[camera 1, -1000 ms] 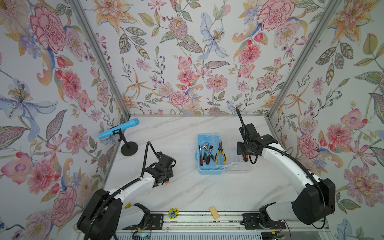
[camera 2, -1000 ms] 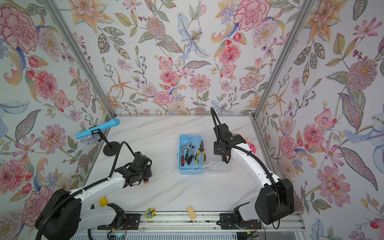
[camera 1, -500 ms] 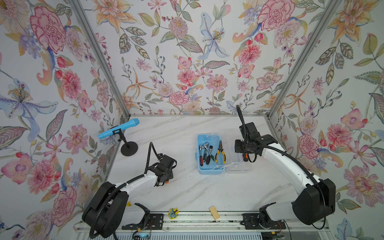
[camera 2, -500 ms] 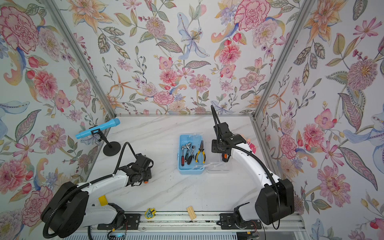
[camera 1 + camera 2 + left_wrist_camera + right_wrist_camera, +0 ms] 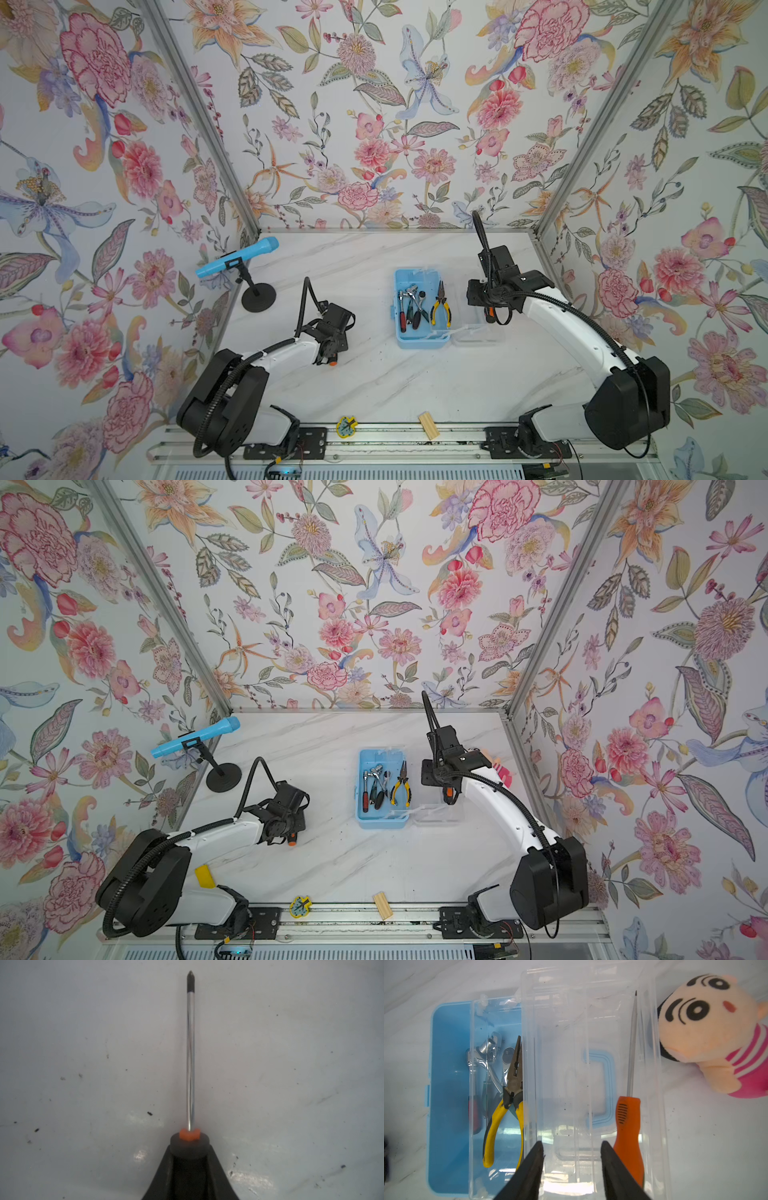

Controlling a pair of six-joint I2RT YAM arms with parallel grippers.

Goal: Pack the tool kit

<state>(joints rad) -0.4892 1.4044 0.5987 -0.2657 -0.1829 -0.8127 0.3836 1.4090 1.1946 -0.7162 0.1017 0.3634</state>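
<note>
My left gripper (image 5: 189, 1153) is shut on the black handle of a screwdriver (image 5: 190, 1053). Its orange collar and bare metal shaft stick out ahead over the marble top. In both top views this gripper (image 5: 332, 353) (image 5: 291, 833) is left of the open blue tool box (image 5: 397, 291) (image 5: 360, 779). Yellow-handled pliers (image 5: 502, 1118) and a ratchet (image 5: 488, 1047) lie in the box. My right gripper (image 5: 572, 1145) (image 5: 484, 299) hangs open over the clear lid (image 5: 571, 1064), folded out to the right. An orange-handled screwdriver (image 5: 627, 1126) lies in that lid beside one finger.
A plush doll (image 5: 708, 1032) lies just past the lid, near the right wall. A blue microphone on a round black stand (image 5: 237, 257) is at the left wall. A wooden block (image 5: 429, 424) and a small yellow-blue piece (image 5: 346, 426) sit on the front rail.
The left jaws have closed on the screwdriver's handle and the left arm's elbow has swung. The right gripper has edged slightly left over the lid.
</note>
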